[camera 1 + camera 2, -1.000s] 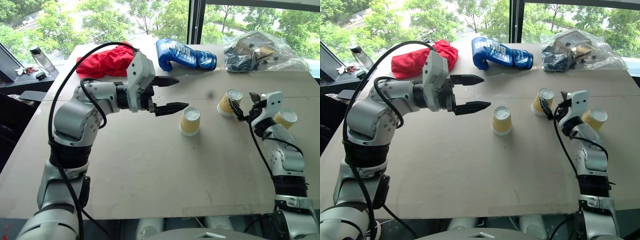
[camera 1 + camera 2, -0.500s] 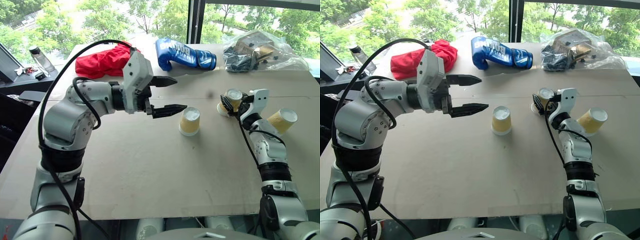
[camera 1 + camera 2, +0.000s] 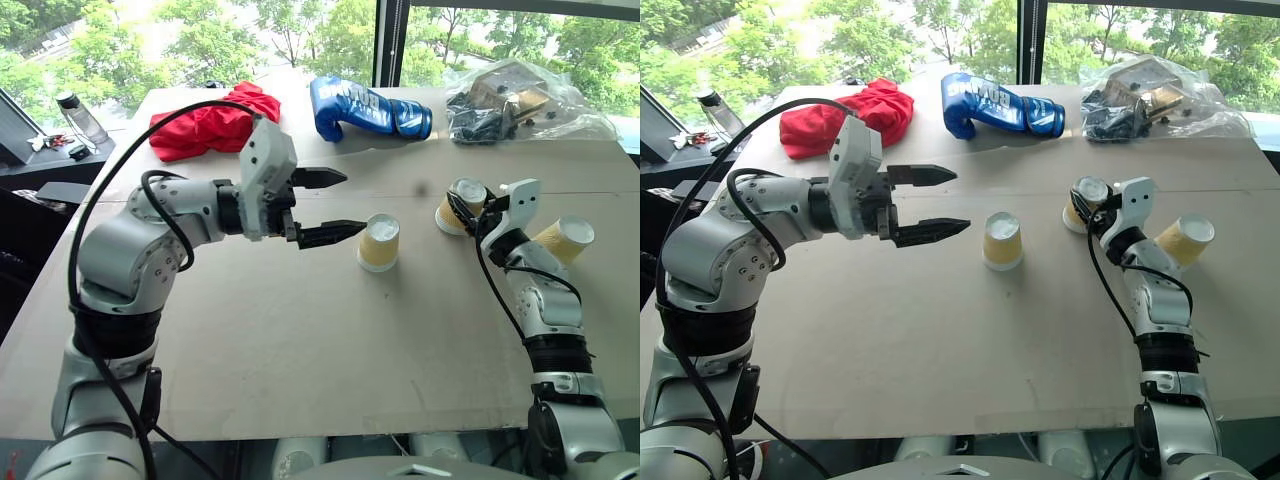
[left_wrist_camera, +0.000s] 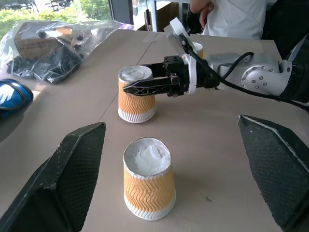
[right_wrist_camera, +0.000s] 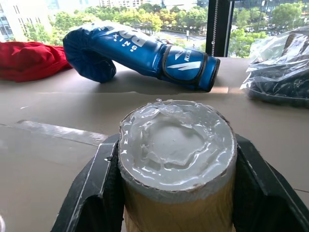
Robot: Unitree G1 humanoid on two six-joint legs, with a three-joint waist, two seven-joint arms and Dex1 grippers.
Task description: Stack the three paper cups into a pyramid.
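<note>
Right wrist view: end effector (image 5: 176,203) clamps cup (image 5: 176,159), cup base cut off

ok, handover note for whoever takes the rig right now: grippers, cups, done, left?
Right gripper: shut on the far yellow-tan ribbed paper cup, which stands upside down on the brown cardboard tabletop.
Left gripper: open, empty, level beside the middle cup, not touching it.
Middle cup: upside down, standing alone.
Third cup: upside down, beyond the right arm.
Done: nothing stacked; one cup gripped.
Left: set two cups side by side, place the third on top.
Clutter at the far edge: red cloth, blue boxing glove, clear plastic bag.
</note>
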